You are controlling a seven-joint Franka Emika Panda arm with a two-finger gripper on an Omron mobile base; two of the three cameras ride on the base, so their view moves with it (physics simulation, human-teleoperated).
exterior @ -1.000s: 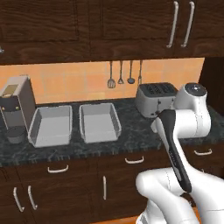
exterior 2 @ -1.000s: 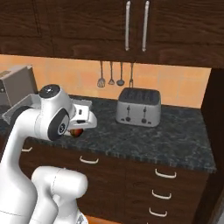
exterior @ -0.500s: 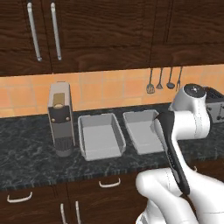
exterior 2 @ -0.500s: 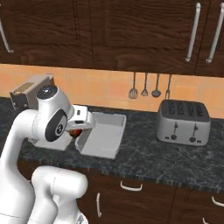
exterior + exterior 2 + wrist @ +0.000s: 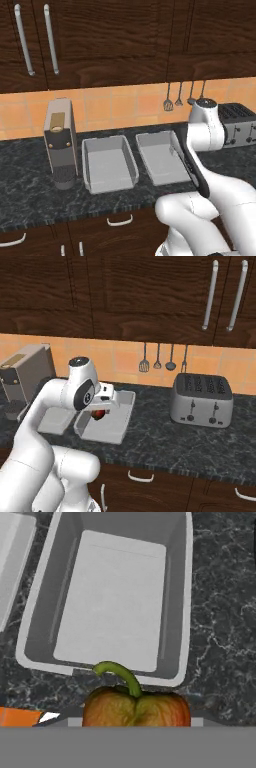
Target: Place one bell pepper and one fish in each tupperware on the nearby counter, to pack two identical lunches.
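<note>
Left base view: two light-grey rectangular plastic tupperware trays sit side by side on the black-grey marbled stone worktop (image 5: 30,200), long sides close together, not touching. Left tray (image 5: 108,163) has nothing in it. Right tray (image 5: 161,156) has its right rim hidden by the white robot arm (image 5: 205,135). A grey upright coffee machine (image 5: 61,142) stands just left of the left tray. A silver toaster (image 5: 239,123) stands at far right, behind the arm. Dark metal utensils (image 5: 179,96) hang on the orange tile wall above the right tray.

Right base view: the arm's hand is over the near-right tray (image 5: 112,418), above its inner floor. A red-orange bell pepper (image 5: 100,414) sits at the fingers (image 5: 101,412), hanging above that tray, clear of its floor. The other tray (image 5: 56,418) is mostly hidden behind the arm. The toaster (image 5: 202,400) stands well right of the trays; the coffee machine (image 5: 25,376) at far left.

Hand view: the pepper (image 5: 136,707), with a curved green stem, fills the bottom centre, held between the fingers; fingertips themselves hidden by it. Beyond it the open tray (image 5: 115,597) lies with bare floor, the pepper over its near rim. A corner of the second tray (image 5: 12,552) shows at top left. Marbled worktop (image 5: 220,622) at right.
</note>
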